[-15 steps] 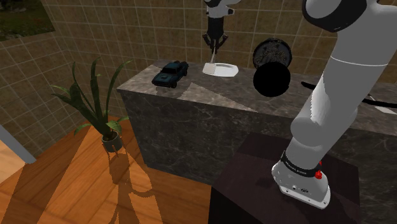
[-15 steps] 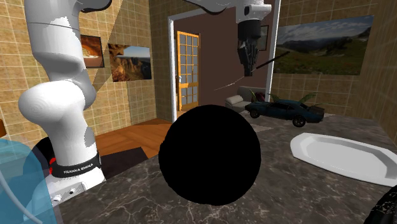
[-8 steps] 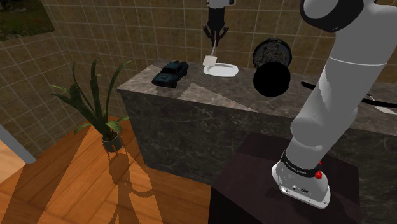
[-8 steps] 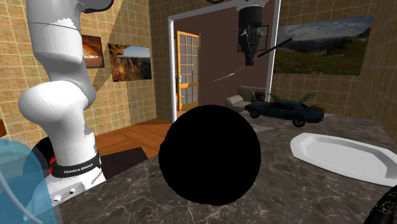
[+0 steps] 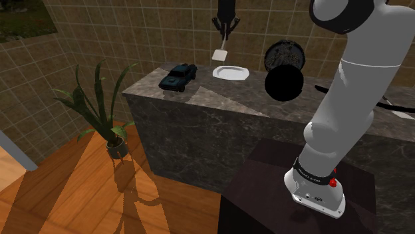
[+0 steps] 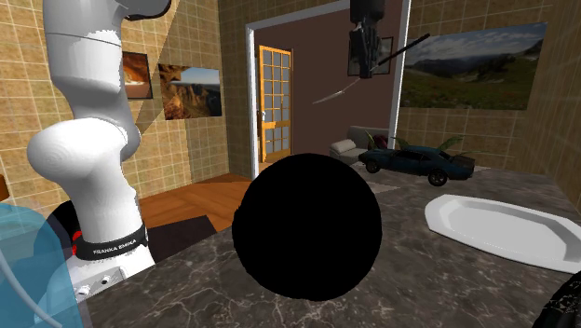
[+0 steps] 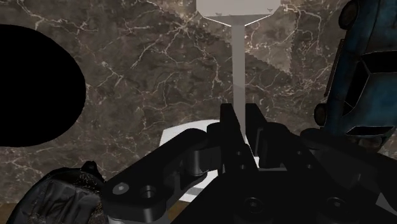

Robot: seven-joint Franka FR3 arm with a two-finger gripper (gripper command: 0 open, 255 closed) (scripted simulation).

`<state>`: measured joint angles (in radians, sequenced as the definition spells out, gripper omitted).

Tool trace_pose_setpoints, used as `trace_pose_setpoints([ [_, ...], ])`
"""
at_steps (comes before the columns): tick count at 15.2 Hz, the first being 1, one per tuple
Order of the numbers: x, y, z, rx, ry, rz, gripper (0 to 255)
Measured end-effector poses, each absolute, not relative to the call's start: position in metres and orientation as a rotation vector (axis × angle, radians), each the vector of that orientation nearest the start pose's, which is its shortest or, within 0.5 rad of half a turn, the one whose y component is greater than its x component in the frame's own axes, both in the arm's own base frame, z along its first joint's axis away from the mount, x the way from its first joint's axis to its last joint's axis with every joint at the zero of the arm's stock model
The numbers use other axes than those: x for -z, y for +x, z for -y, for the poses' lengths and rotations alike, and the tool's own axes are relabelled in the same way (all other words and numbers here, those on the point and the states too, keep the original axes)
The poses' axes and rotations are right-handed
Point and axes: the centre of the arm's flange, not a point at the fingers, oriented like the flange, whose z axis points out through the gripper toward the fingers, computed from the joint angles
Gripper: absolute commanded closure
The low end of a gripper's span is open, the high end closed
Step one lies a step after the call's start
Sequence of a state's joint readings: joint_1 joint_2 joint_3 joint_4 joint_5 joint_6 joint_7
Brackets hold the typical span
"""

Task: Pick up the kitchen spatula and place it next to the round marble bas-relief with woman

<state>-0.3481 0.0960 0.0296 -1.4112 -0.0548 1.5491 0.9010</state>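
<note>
My gripper (image 5: 226, 29) (image 6: 366, 69) hangs high above the dark marble counter (image 5: 219, 100), shut on the spatula's thin shaft. The spatula (image 5: 221, 54) is pale, and its flat blade dangles below the fingers over the white plate (image 5: 231, 72). In the second exterior view the spatula (image 6: 337, 91) slants down to the left, its dark handle end sticking up to the right. In the wrist view the fingers clasp the spatula (image 7: 238, 57). A black ball (image 5: 284, 84) (image 6: 307, 228) (image 7: 32, 83) stands on the counter, with a dark rough round object (image 5: 284, 53) (image 7: 57, 197) behind it.
A dark blue toy car (image 5: 177, 76) (image 6: 419, 160) (image 7: 366, 76) sits near the counter's far left corner, beside the plate (image 6: 503, 228). A potted plant (image 5: 106, 113) stands on the wooden floor below. A translucent blue object (image 6: 28, 270) is by the arm's base.
The gripper has risen steadily with the spatula in it, lifting the blade from just above the plate to well above it.
</note>
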Motion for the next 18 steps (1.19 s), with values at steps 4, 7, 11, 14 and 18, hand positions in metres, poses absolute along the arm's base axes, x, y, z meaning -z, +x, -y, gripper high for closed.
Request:
trace_pose_setpoints([
  [4,-0.646,0.535,0.226,0.087,-2.602,-1.824,255],
  [7,-0.647,0.519,0.264,0.087,-2.602,-1.825,255],
  [11,-0.647,0.499,0.311,0.087,-2.602,-1.825,255],
  [14,-0.650,0.486,0.346,0.087,-2.602,-1.825,255],
  [18,-0.637,0.474,0.370,0.086,-2.603,-1.824,255],
])
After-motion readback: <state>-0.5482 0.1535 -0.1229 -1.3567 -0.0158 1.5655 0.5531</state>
